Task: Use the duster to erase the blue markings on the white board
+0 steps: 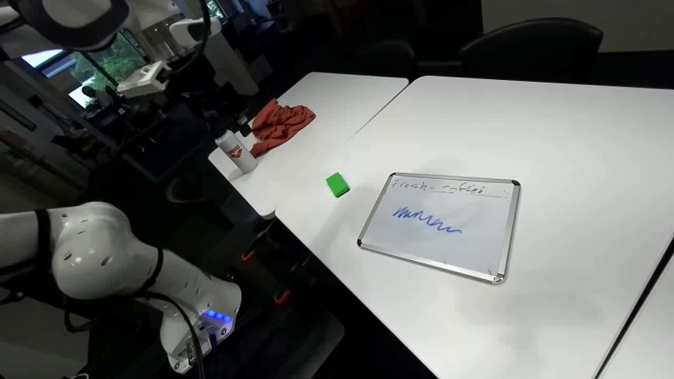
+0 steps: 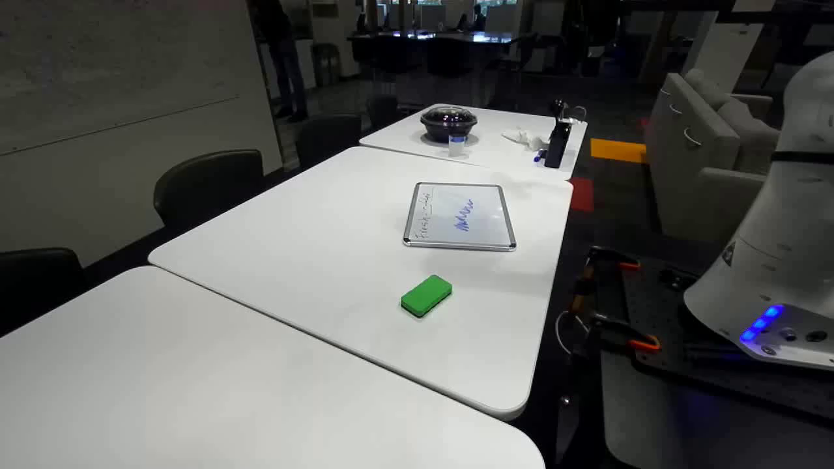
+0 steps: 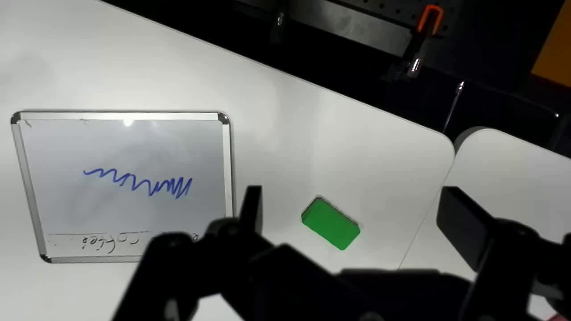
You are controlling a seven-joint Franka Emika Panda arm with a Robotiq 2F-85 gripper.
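The green duster [image 1: 337, 184] lies flat on the white table, in both exterior views [image 2: 427, 296] and in the wrist view [image 3: 331, 224]. The small white board [image 1: 421, 247] lies flat beside it with a silver frame and black corners; it also shows in an exterior view [image 2: 493, 228] and the wrist view [image 3: 125, 216]. Blue squiggle markings [image 3: 179, 187] cross its middle, and black writing runs along one edge. My gripper [image 3: 352, 191] is open and empty, high above the table, with the duster between its fingers in the wrist view. An exterior view shows it [image 1: 231, 126] at upper left.
A white bottle [image 1: 237, 153] and a red cloth [image 1: 281, 126] are near the table's end. A black bowl [image 2: 449, 122], a cup [image 2: 457, 144] and a black holder [image 2: 558, 144] stand on the far table. Chairs [image 2: 208, 185] line one side. Seams divide the tables.
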